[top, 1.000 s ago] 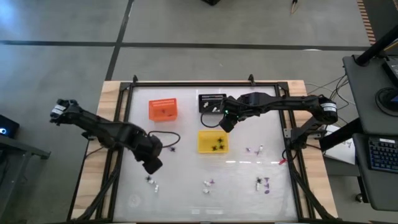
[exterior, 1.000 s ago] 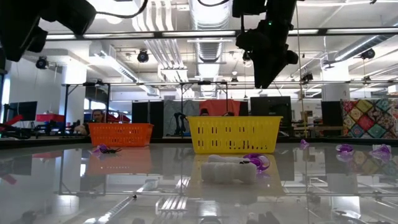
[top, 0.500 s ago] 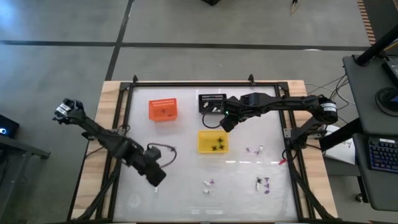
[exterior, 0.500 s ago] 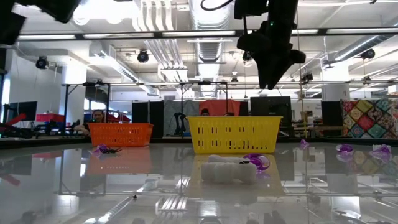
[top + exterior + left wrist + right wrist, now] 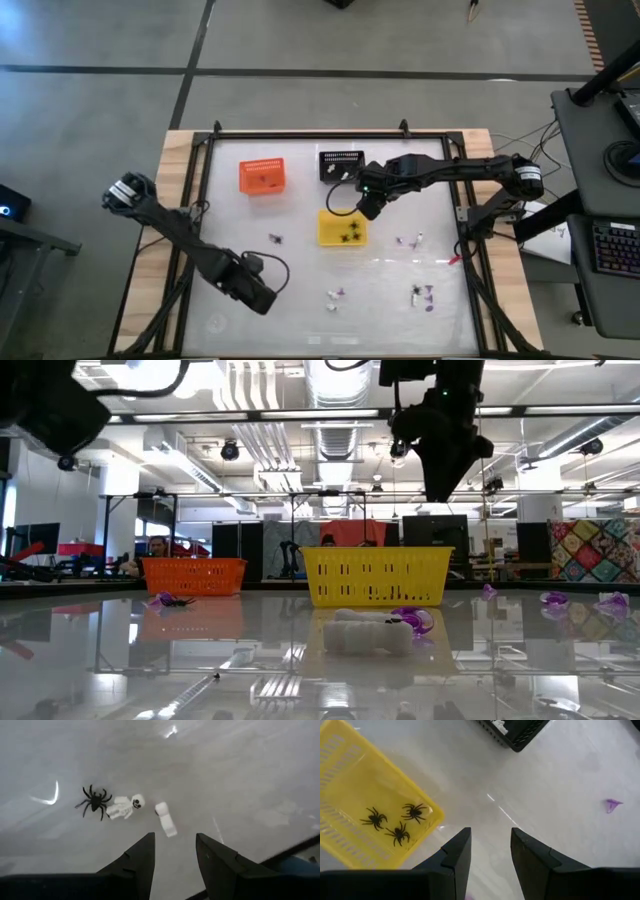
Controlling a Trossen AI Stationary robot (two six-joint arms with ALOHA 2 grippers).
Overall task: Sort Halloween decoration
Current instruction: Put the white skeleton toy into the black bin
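Note:
The Halloween decoration lies scattered on the white table. In the left wrist view a black spider (image 5: 94, 802), a white skeleton (image 5: 125, 806) and a white piece (image 5: 166, 819) lie just beyond my left gripper (image 5: 175, 840), which is open and points down above the near left (image 5: 256, 293). My right gripper (image 5: 490, 837) hangs open over the table between the yellow basket (image 5: 342, 228) and the black basket (image 5: 341, 165), holding nothing. Three black spiders (image 5: 395, 822) lie in the yellow basket.
An orange basket (image 5: 262, 176) stands at the far left. Loose pieces lie near the middle (image 5: 275, 239), at the near middle (image 5: 336, 295) and at the right (image 5: 408, 241), (image 5: 424, 296). A purple piece (image 5: 612, 804) lies beyond my right gripper. A raised frame (image 5: 300, 134) edges the table.
My left gripper has gone toward the table's near edge and down, rolling about its own axis, and now hangs over the pieces at the near left. It has stayed open. The small piece near the table's middle still shows.

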